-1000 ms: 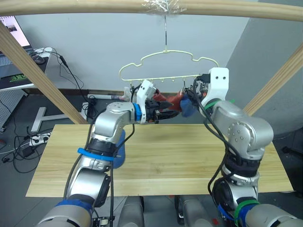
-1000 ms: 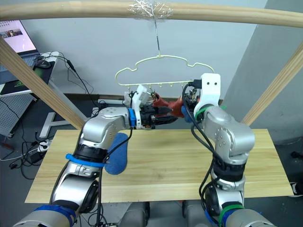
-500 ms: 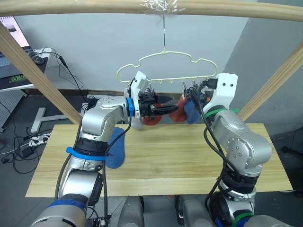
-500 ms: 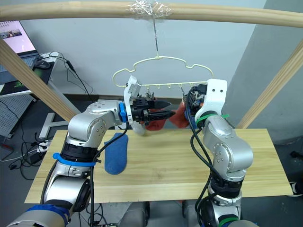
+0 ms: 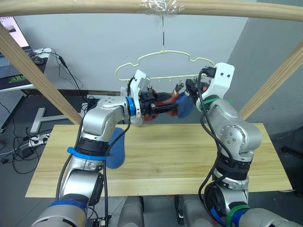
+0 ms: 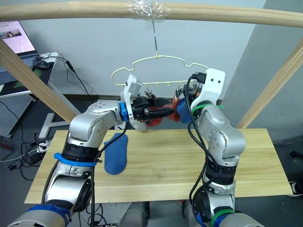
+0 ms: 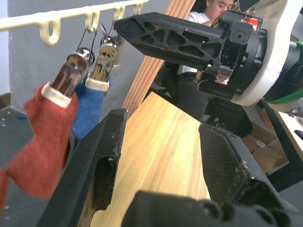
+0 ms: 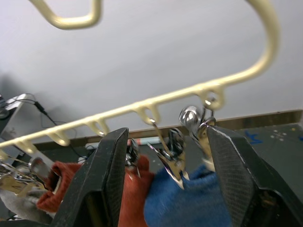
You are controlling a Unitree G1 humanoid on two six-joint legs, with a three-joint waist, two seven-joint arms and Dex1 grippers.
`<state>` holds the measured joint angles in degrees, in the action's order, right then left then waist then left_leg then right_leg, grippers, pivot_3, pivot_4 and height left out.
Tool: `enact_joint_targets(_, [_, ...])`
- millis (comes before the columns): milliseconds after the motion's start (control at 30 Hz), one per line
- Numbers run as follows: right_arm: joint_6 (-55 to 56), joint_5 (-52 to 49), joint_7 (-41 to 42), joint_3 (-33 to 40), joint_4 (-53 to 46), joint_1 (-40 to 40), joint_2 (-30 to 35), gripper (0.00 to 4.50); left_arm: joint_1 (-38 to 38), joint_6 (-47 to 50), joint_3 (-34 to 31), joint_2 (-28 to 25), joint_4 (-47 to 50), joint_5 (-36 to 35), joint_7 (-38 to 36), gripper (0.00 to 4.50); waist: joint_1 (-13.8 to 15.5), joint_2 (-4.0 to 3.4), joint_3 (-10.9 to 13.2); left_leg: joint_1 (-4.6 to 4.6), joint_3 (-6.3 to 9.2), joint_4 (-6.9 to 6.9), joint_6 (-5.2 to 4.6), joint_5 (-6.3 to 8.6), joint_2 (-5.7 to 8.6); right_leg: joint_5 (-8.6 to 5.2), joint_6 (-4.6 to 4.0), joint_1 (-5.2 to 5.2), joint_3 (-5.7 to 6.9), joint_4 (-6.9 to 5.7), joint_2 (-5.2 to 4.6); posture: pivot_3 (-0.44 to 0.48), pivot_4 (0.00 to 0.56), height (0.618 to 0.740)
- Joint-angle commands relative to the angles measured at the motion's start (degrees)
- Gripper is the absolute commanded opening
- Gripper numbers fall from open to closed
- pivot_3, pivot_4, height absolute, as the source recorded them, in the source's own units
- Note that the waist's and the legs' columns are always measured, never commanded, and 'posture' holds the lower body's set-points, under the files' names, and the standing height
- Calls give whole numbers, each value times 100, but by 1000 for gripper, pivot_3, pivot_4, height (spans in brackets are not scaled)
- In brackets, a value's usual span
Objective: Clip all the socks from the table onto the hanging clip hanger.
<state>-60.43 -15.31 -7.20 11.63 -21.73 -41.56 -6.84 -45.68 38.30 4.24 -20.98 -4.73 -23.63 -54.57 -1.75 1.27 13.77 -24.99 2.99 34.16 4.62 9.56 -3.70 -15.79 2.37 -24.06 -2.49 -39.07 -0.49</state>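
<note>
One blue ankle sock of soft fabric is lying on the long light-wood surface, near the robot's left side, waiting to be picked up. Up above, the thin cream-yellow wire clip hanger is hanging by its hook from a round wooden pole, and several socks are already dangling from its shiny silver metal clips: a rust-red sock and a second blue sock are hanging side by side, each pinched at its cuff, and a pale grey sock is showing further along the row in the right wrist view. How many socks are hanging in all cannot be told, since the arms are covering part of the row.

Both arms are raised to the hanger. The left gripper is reaching in beside the red and blue socks with its jaws standing apart and nothing between them. The right gripper is sitting just under the clip row, its jaws also spread and gripping nothing, framing the clips over the blue sock.

By my judgement the task is well along but unfinished: at least the sock on the surface is remaining, and a gripper needs to go down for it.
</note>
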Motion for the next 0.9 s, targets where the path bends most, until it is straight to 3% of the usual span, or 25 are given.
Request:
enact_joint_targets(33, [30, 6, 22, -117, -199, -63, 161, 2692, -103, -126, -34, -14, 91, -50, -5, 2738, 0, 0, 0, 0, 0, 0, 0, 0, 0, 0, 0, 0, 0, 0, 0, 38, 192, 740])
enact_joint_targets(233, [-203, 200, -100, -430, -905, 214, 523, 2692, -175, -117, -138, -185, 86, -138, -134, 2738, 3, 0, 0, -1, 0, 0, 0, 0, 0, 0, 0, -1, 0, 1, 0, 39, 191, 740])
enact_joint_targets(500, [-739, 442, -413, -589, -1864, 605, 528, 2692, -313, 40, -225, -454, 98, -368, -353, 2738, -5, 0, -1, 0, 0, 1, 0, 0, 0, 0, 0, 0, -1, -1, 0, 15, 190, 740])
enact_joint_targets(900, [-579, 682, -477, -557, -1829, 848, 363, 2692, -636, 613, -394, -905, 198, -925, -748, 2738, -12, 0, -1, 0, 0, 4, 0, 0, 0, 0, 0, -1, -1, -2, 0, 13, 190, 740])
